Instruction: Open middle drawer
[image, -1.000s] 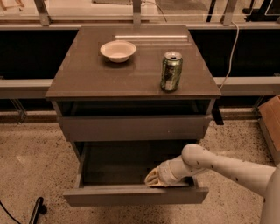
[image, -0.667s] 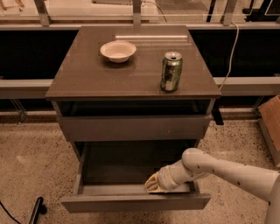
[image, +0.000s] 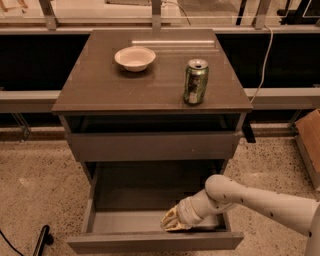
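Note:
The middle drawer (image: 155, 241) is pulled far out of the grey-brown cabinet, and its flat front faces me near the bottom of the camera view. Its inside looks empty apart from my arm. My gripper (image: 169, 221) reaches in from the right and sits inside the drawer, right behind the front panel, a little right of centre. My white arm (image: 260, 202) crosses over the drawer's right side. The top drawer (image: 152, 146) above it is shut. The lowest drawer is hidden under the open one.
On the cabinet top (image: 100, 90) stand a white bowl (image: 135, 57) at the back left and a green can (image: 195, 82) at the right. A cardboard box (image: 310, 140) stands on the floor at the right. A black object (image: 42, 239) lies at the lower left.
The middle drawer has slid further out toward me. My gripper has moved with it toward the front, still behind the front panel.

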